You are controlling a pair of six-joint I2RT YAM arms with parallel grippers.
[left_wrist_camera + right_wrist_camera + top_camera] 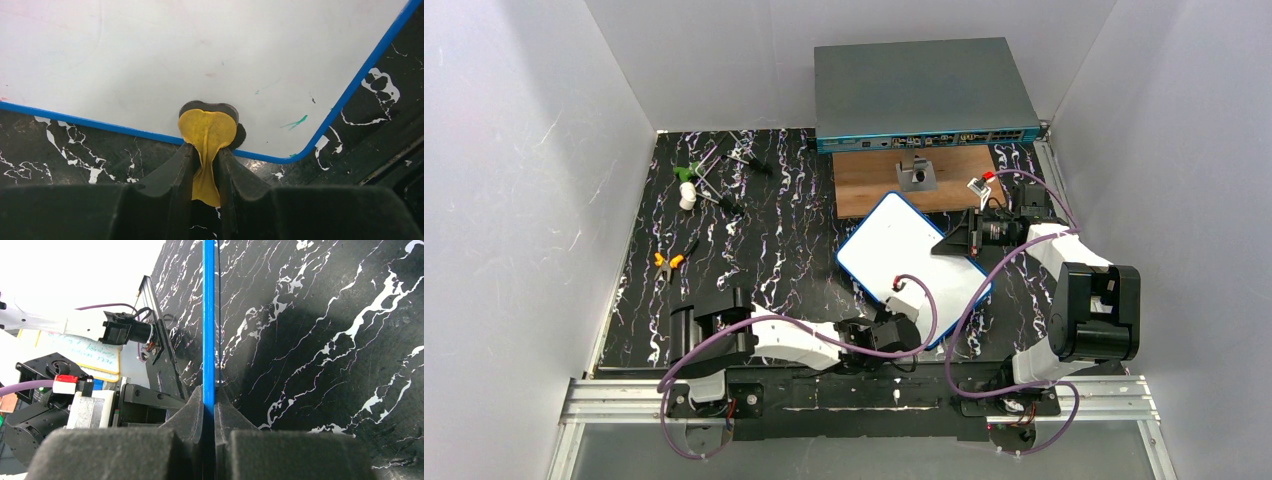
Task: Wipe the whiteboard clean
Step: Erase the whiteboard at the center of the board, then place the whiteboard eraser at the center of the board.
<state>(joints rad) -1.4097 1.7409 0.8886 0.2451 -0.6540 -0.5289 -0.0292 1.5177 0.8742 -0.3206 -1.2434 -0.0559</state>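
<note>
White with a thin blue rim and rounded corners, the whiteboard (904, 250) is held askew over your black marbled worktop (764, 250). Its far corner overlaps a wooden panel (874, 185), and open worktop lies to its left.

From the left wrist, the left jaws are clamped on a soft yellow cloth (207, 131) resting at the board's near rim; faint green flecks (297, 121) show nearby.

From the right wrist, the right jaws pinch the board's thin edge, seen edge-on.

Overhead from behind, wrist close-ups sharing whiteboard (902, 243)
</note>
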